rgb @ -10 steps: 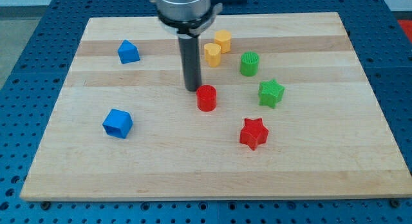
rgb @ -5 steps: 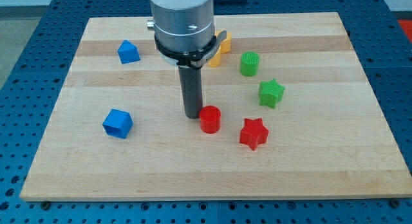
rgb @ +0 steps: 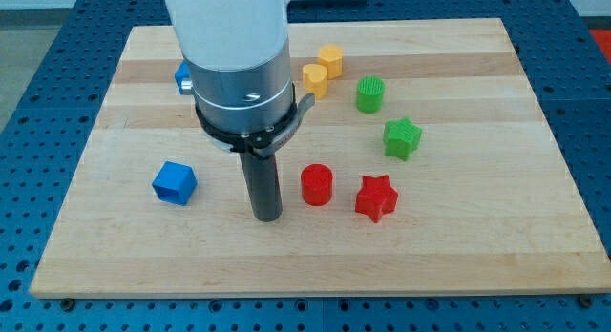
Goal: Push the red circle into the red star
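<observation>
Tip point(rgb: 266, 217): lower end of dark rod, resting on board point(rgb: 496, 246), apart from every block; no jaws fitted, nothing held.
Tip position: near red circle point(rgb: 317, 185), on the view's left and slightly toward the view's bottom.
Red circle: upright on board, just beside red star point(rgb: 375, 197), narrow gap visible, not touching.
Red star: toward the view's right of circle, slightly lower.
Step in hand: judged as lining up behind circle for final push.
Next move: short slide toward the view's right, kept centred on circle to avoid glancing off.
Other blocks: blue cube point(rgb: 175, 182) at the view's left; green star point(rgb: 403, 138), green cylinder point(rgb: 369, 94), two yellow blocks point(rgb: 323, 70) above; blue block point(rgb: 181, 76) mostly hidden behind arm.
</observation>
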Robot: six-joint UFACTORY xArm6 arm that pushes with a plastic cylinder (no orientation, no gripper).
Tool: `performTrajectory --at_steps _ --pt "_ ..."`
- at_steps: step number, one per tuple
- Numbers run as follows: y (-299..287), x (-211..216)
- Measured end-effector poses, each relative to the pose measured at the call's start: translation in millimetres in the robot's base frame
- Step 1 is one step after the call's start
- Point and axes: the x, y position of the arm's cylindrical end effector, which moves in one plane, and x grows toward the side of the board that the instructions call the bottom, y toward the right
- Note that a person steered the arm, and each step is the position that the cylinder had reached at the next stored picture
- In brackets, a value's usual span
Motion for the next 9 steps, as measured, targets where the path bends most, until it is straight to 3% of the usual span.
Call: performTrajectory --at_steps 2,5,8,9 --pt "11 -25" --pt "116 -41" --pt "91 -33" --pt "67 -68"
